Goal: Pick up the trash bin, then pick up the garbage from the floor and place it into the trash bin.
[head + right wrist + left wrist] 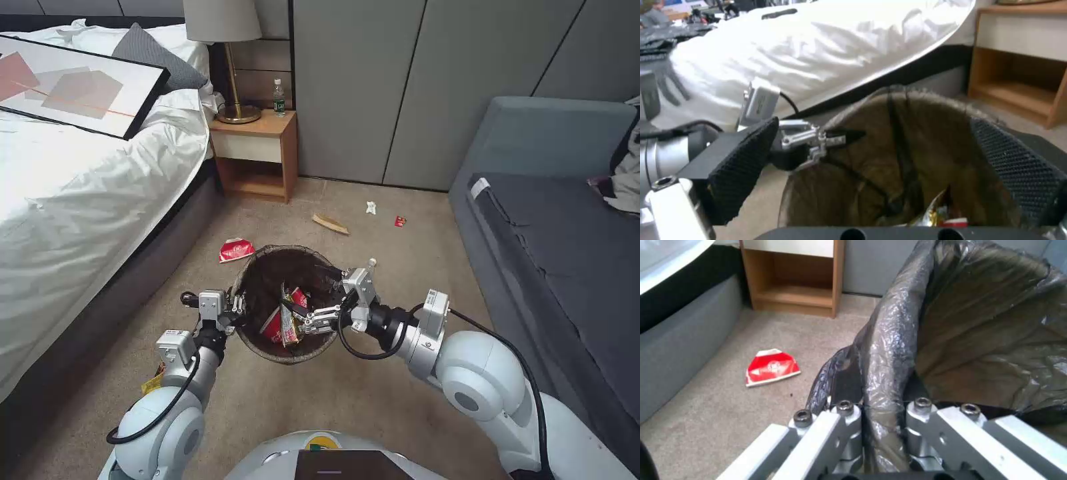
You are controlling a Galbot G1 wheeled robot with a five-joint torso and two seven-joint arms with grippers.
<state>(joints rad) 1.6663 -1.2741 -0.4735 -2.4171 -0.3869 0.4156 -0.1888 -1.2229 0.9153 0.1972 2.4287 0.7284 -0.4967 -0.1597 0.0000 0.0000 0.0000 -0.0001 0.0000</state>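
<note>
My left gripper (235, 310) holds up the trash bin (267, 280), a round bucket lined with a dark bag, shut on its near-left rim (882, 416). My right gripper (310, 293) hangs over the bin's mouth, open, with nothing between its black pads (746, 166). Red and foil wrappers (287, 323) lie in the bin's bottom (942, 213). More garbage lies on the floor: a red packet (236, 249) (771, 366) beside the bin, a brown scrap (330, 224), a white scrap (371, 207), a small red piece (399, 221) farther off, and a yellow wrapper (153, 383) by my left arm.
A bed (80, 187) with a framed picture runs along the left. A wooden nightstand (257, 157) with a lamp and a bottle (279, 98) stands at the back. A grey sofa (553, 220) fills the right. Open carpet (400, 253) lies between them.
</note>
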